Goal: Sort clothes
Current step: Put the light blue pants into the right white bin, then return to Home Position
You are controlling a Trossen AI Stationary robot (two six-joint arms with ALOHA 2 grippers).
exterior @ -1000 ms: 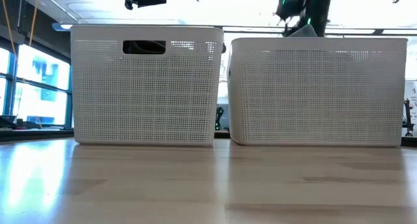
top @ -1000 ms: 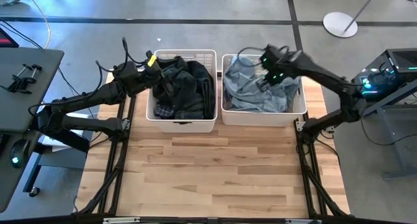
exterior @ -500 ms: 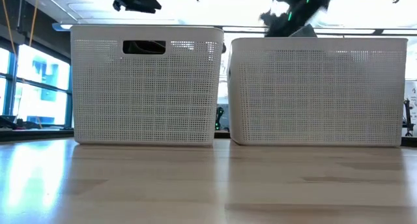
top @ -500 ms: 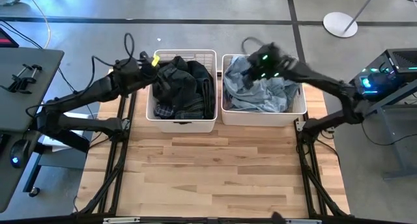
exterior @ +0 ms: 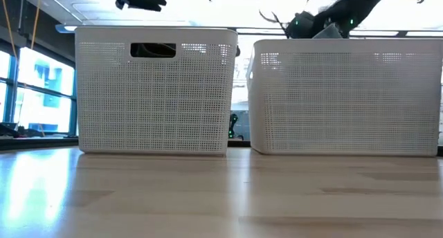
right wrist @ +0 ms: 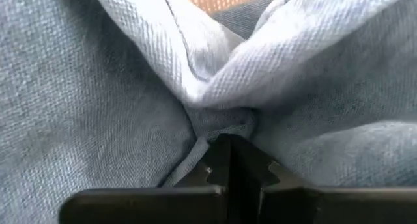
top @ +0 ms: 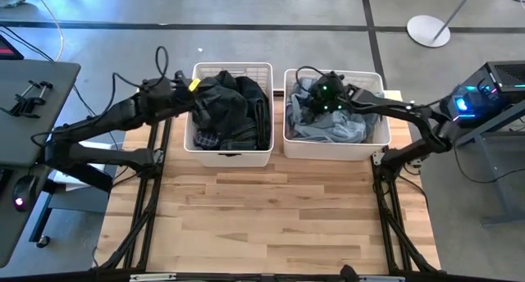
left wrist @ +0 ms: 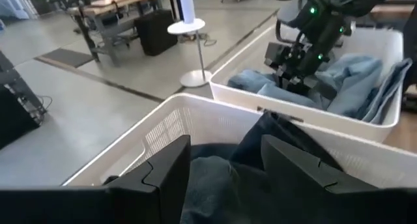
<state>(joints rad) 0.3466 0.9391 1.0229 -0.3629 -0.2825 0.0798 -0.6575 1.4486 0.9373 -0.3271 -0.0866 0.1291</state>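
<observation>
OK, so my right tool (top: 310,110) was down in the right basket (top: 377,143), at the end nearest the other basket. Its two fingers (right wrist: 228,165) were pinched tight together w/ a fold of the pale blue denim (right wrist: 98,100) bunched up right at their tips. From the wrist view I couldn't tell for sure if any cloth was caught between them, it just touched the tips. The denim (top: 340,122) filled most of that basket, all crumpled.

My left tool (left wrist: 225,175) hung over the far left corner of the left basket (top: 230,155), just above the rim. Its fingers (left wrist: 163,178) stood apart, abt halfway wide, w/ nothing between them. Under it I saw the dark clothes (top: 234,106), a black heap w/ a bit of navy plaid (top: 234,138) showing at the near end. In the left wrist view some dark blue-grey cloth (left wrist: 215,185) sat right below the fingers, not touching them as far as I could see.

Both baskets sat side by side at the back of the wood counter (top: 271,216), close but w/ a small gap. From the low view I only saw the basket walls (exterior: 152,93) and bits of both arms over the rims.
</observation>
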